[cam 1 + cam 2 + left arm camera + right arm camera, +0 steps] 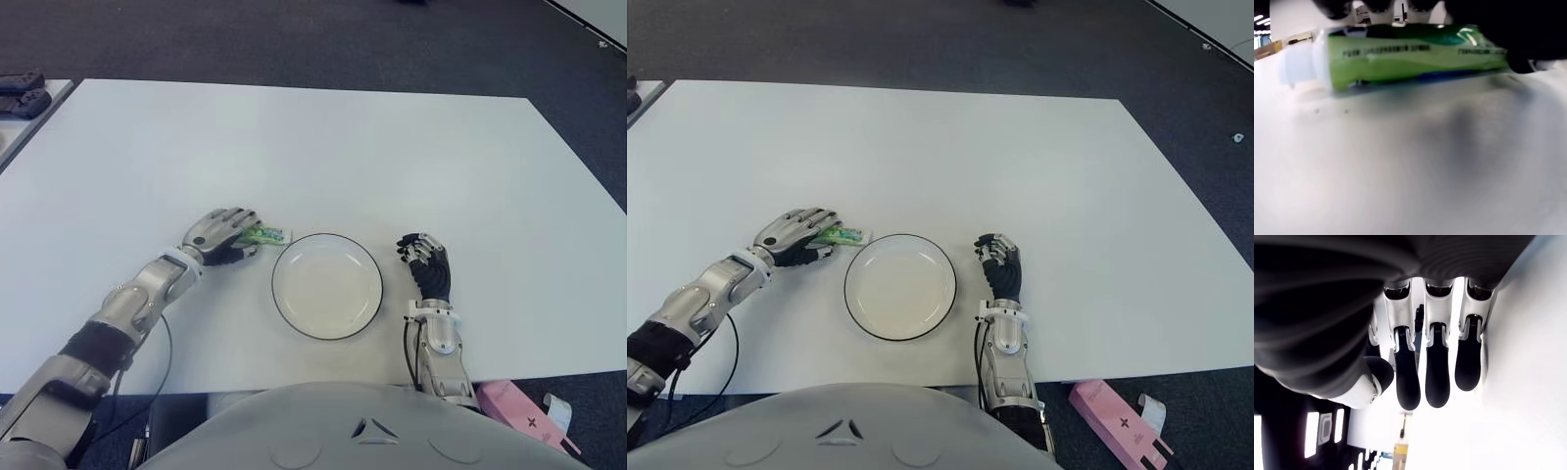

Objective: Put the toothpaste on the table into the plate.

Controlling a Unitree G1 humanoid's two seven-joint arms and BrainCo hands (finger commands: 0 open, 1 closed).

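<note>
One small green toothpaste tube lies flat on the white table, at about ten o'clock from the plate and just beside its rim. My left hand covers its rear part, fingers draped over the top; from the wrist view I judge them still open, not yet closed on the tube, and it has not left the table. I expect it to be light, soft in the body and a little slick, so squeezing mid-tube may dent it; I would hold nearer the stiffer shoulder by the white cap. My right hand shows at three o'clock from the plate, fingers loosely curled, holding nothing.
</note>
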